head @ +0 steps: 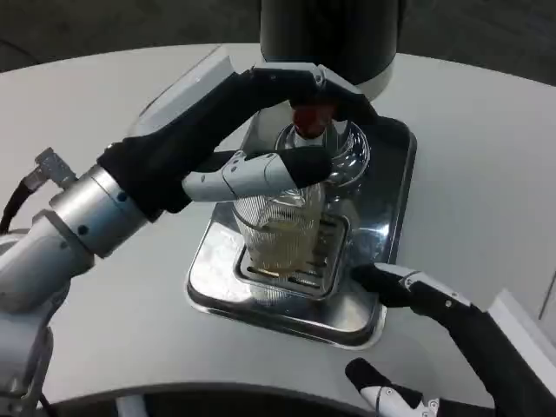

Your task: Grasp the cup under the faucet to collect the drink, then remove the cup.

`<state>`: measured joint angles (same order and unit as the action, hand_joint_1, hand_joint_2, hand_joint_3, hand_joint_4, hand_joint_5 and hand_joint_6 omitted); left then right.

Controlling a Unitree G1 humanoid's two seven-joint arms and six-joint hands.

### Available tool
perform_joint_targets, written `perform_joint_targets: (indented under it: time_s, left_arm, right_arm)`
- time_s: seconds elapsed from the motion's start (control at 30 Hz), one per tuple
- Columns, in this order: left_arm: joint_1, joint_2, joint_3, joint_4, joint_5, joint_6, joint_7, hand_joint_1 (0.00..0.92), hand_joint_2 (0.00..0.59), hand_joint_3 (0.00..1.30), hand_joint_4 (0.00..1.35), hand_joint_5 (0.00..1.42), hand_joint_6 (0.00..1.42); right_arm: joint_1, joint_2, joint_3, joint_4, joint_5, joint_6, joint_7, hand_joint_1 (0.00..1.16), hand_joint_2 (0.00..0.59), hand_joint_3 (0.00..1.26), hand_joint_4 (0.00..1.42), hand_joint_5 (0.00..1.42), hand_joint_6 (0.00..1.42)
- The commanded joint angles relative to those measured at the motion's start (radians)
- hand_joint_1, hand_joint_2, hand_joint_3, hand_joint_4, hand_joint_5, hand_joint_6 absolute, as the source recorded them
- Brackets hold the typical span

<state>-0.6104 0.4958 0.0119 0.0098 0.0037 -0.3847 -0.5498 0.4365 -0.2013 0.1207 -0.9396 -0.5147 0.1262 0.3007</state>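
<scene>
Both hands are in shot over a big round white table (486, 148) with a pale, matte top; past its far edge the room goes dark, some kind of dim floor up top. The left hand (252, 130) reaches in from the left, one finger above the ribbed clear cup (282, 230), and another up top by the red faucet handle (311, 117), but it isn't clamped on the cup. Cup sits upright on the grate of the shiny chrome drip tray (382, 217), right under the faucet, with some yellowish drink at the bottom. The dispenser's dark body (330, 35) rises behind it. The right hand (417, 321) is low at the tray's near right corner, fingers spread apart, holding nothing, one fingertip just beside the tray rim.
</scene>
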Motion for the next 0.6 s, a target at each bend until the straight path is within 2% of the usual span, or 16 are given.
perform_joint_targets:
  time_s: [0.03,0.2,0.3,0.6]
  left_arm:
    - [0.030,0.023,-0.013,0.013,0.017,-0.009,-0.013,0.000,0.054,0.51,0.38,0.39,0.24]
    - [0.032,0.022,-0.016,0.013,0.020,-0.009,-0.012,0.000,0.054,0.52,0.38,0.39,0.24]
    - [0.032,0.022,-0.016,0.013,0.020,-0.010,-0.011,0.000,0.054,0.52,0.38,0.39,0.24]
    - [0.036,0.023,-0.021,0.010,0.026,-0.010,-0.010,0.000,0.056,0.52,0.38,0.39,0.24]
  right_arm:
    - [0.001,0.015,-0.009,0.042,0.033,-0.023,-0.045,0.84,0.277,0.25,0.23,0.26,0.25]
    - [-0.018,0.033,-0.013,0.102,0.062,-0.033,-0.091,0.87,0.253,0.22,0.23,0.27,0.29]
    - [-0.033,0.044,-0.014,0.137,0.079,-0.043,-0.114,0.88,0.209,0.19,0.22,0.26,0.32]
    - [-0.098,0.077,0.010,0.262,0.115,-0.086,-0.185,0.88,0.194,0.17,0.21,0.26,0.32]
